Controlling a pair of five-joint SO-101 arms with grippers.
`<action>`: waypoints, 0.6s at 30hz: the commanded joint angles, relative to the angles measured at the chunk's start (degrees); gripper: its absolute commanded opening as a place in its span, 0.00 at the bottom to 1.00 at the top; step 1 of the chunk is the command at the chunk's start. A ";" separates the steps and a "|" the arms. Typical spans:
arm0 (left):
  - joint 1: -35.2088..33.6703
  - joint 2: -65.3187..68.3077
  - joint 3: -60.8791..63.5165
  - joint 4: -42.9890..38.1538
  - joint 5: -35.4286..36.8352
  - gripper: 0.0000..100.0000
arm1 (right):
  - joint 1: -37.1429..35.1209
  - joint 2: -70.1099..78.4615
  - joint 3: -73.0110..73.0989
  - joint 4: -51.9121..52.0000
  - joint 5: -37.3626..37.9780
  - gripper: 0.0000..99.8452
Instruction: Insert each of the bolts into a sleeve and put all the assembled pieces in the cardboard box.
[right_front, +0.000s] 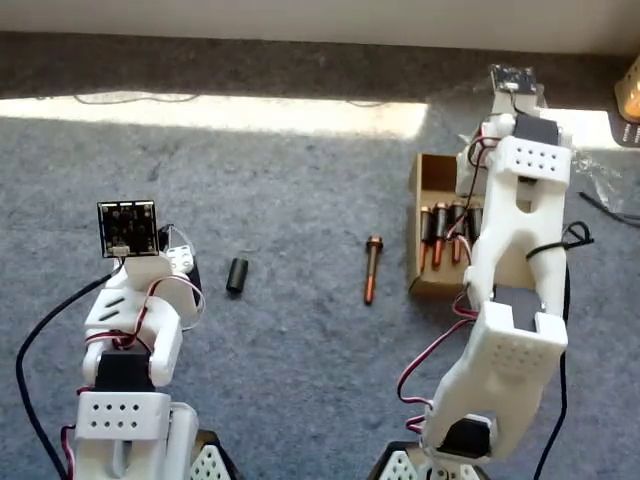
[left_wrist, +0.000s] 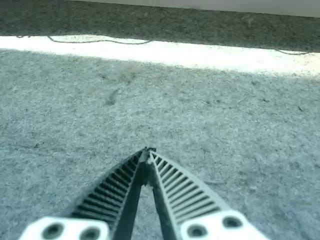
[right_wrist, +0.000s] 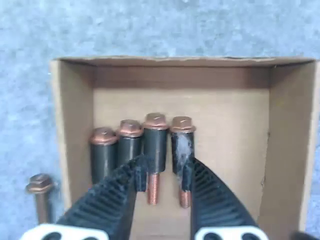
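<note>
Four sleeved bolts (right_wrist: 142, 145) lie side by side in cardboard box (right_wrist: 75, 100); right pincer (right_wrist: 167, 162) apart above them, likely drop-off. One bolt (right_front: 372, 268), one sleeve (right_front: 237, 274) loose on carpet (right_front: 300, 350), unjoined. Left pincer (left_wrist: 147, 152) together, empty.

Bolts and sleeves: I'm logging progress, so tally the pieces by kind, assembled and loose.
Copper bolts in black sleeves, inside the cardboard box: 4
Loose copper bolt on grey carpet: 1
Loose black cylindrical sleeve on carpet: 1
Total: 6
</note>
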 joint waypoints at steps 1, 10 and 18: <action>-0.92 -0.22 -0.31 -1.14 -0.26 0.01 | -4.62 -1.36 -10.24 8.84 0.26 0.09; -6.29 -0.22 -0.31 -1.14 -0.26 0.01 | -18.68 -2.77 -21.49 18.77 -4.48 0.02; -11.03 -0.22 0.13 -1.05 -0.18 0.01 | -30.20 -2.77 -19.03 18.77 -6.77 0.02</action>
